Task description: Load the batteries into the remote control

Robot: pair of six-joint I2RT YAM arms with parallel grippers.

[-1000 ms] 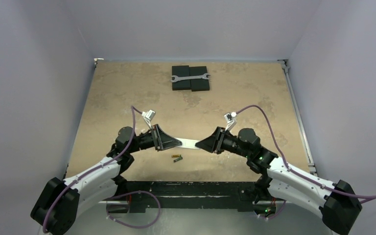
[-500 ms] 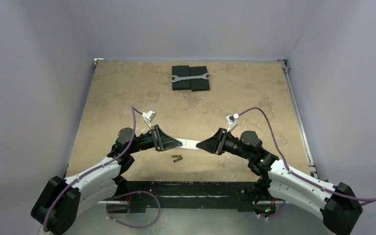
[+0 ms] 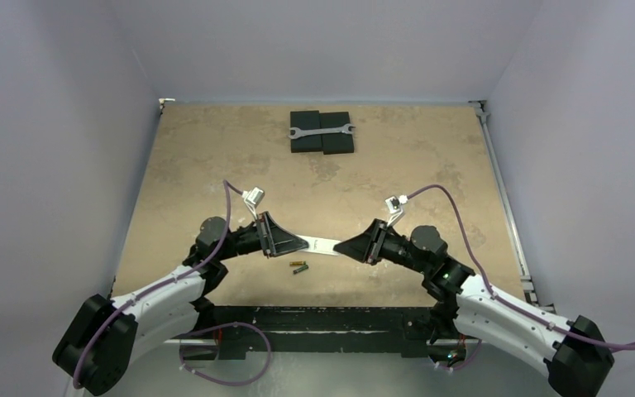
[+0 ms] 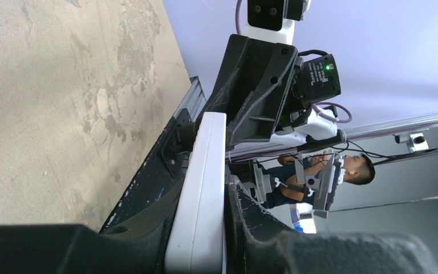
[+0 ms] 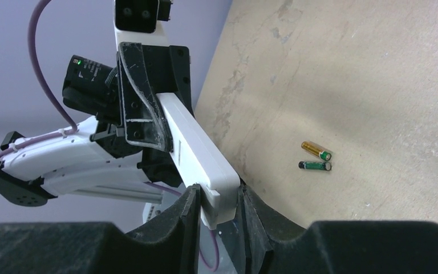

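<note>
White remote [image 3: 321, 244] clamped at one end by left gripper [image 3: 300, 243], at the other by right gripper [image 3: 341, 247]; batteries [image 3: 299, 266] loose nearby

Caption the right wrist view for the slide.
Right pincer and left pincer hold the remote control by opposite ends, batteries lying loose on the table nearby.

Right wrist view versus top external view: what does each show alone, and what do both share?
Right wrist only: the slim white remote control edge-on, its end pinched in the right jaws. Top external only: the silver metal wrench on black rectangular blocks near the far edge. Shared: the remote spanning both arms' jaws, with the gold cylindrical battery and dark green cylindrical battery lying loose on the tan table.
</note>
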